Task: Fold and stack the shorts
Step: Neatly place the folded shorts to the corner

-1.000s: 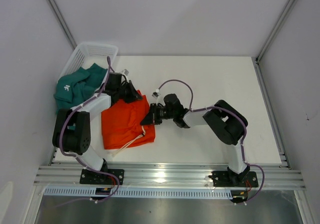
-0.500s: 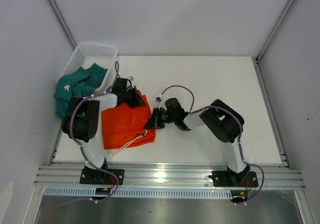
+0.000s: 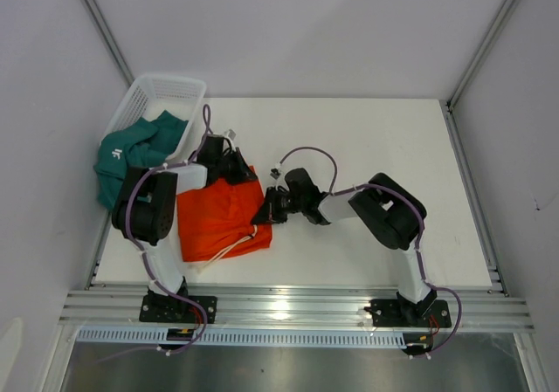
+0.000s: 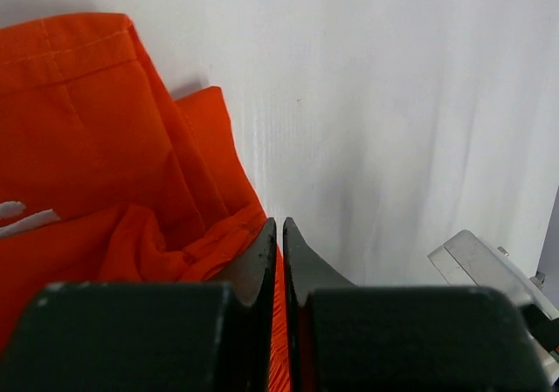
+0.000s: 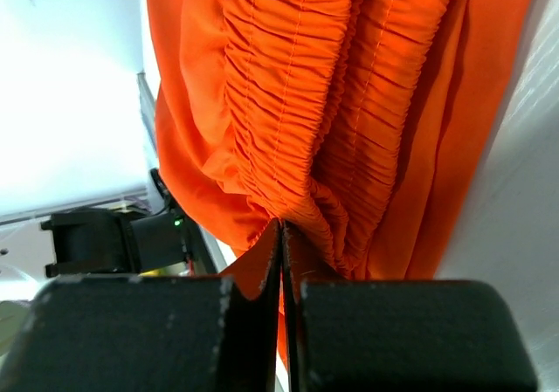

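The orange shorts (image 3: 218, 219) lie bunched at the table's left front, a white drawstring (image 3: 238, 244) showing near their front edge. My left gripper (image 3: 247, 175) is shut on their far right corner; orange cloth (image 4: 131, 174) shows between its fingers (image 4: 262, 252). My right gripper (image 3: 265, 210) is shut on the gathered waistband (image 5: 314, 130) at their right edge. The teal green shorts (image 3: 131, 152) hang half out of the white basket at the far left, apart from both grippers.
The white mesh basket (image 3: 166, 93) stands in the far left corner. Aluminium rails (image 3: 288, 305) run along the near edge. Grey walls close in the table on the left, back and right.
Both grippers have shifted slightly with the orange cloth: the left one moved a little right and towards the front, the right one a little towards the front. The shorts' right edge is drawn tighter.
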`<state>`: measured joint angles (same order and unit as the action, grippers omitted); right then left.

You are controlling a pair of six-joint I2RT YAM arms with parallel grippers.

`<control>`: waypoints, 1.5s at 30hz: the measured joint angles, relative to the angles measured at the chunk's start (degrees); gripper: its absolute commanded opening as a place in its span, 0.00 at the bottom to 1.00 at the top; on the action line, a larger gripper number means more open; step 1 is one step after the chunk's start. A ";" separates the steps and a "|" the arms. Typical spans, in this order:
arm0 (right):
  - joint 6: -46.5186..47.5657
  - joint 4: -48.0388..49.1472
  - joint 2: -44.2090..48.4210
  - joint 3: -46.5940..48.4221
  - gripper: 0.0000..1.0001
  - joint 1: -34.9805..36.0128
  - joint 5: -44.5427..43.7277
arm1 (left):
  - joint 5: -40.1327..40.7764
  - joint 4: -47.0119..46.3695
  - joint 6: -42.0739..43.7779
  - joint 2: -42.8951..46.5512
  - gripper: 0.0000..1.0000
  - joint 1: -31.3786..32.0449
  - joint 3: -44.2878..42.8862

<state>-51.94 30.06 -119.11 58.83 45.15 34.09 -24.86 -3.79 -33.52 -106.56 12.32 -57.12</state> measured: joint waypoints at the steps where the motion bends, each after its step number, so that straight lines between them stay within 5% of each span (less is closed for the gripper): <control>1: 0.63 -1.31 0.04 0.68 0.01 0.00 -0.20 | 0.02 0.22 0.07 0.20 0.10 0.00 -0.13; 5: 4.72 -9.81 0.76 4.83 0.10 0.00 -2.14 | 0.55 3.72 1.07 2.36 0.36 0.00 -2.91; 6: 5.92 -11.85 1.31 5.57 0.16 -0.02 -2.97 | 0.90 5.27 1.36 3.52 0.49 0.00 -4.07; 10: 11.32 -20.68 5.97 6.78 0.45 0.55 -7.87 | 3.61 9.88 2.45 10.69 0.73 -0.02 -7.54; 18: 11.85 -31.54 13.05 8.94 0.54 7.85 -19.17 | 14.73 20.61 1.95 27.06 0.75 -0.66 -8.76; 21: 5.40 -32.54 15.52 7.13 0.93 12.39 -26.60 | 18.08 23.47 1.40 31.69 0.75 -1.44 -7.67; 22: 2.45 -33.29 16.72 6.12 0.99 14.53 -30.25 | 18.88 24.39 1.29 32.89 0.75 -1.64 -7.28; 27: -10.95 -37.86 20.15 5.18 0.99 24.96 -44.98 | 20.52 28.17 0.90 35.89 0.75 -1.90 -6.29; 31: -19.85 -38.42 20.15 4.92 1.00 25.42 -49.55 | 20.90 31.41 0.50 38.34 0.74 -1.90 -5.79; 45: -38.71 -33.42 13.81 4.94 0.99 25.86 -53.68 | 25.33 41.70 0.59 48.68 0.74 -1.90 -4.02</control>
<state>-90.65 -3.36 -105.30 63.77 71.00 -19.59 0.47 37.91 -32.93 -57.89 10.41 -61.14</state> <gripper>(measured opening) 0.993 0.734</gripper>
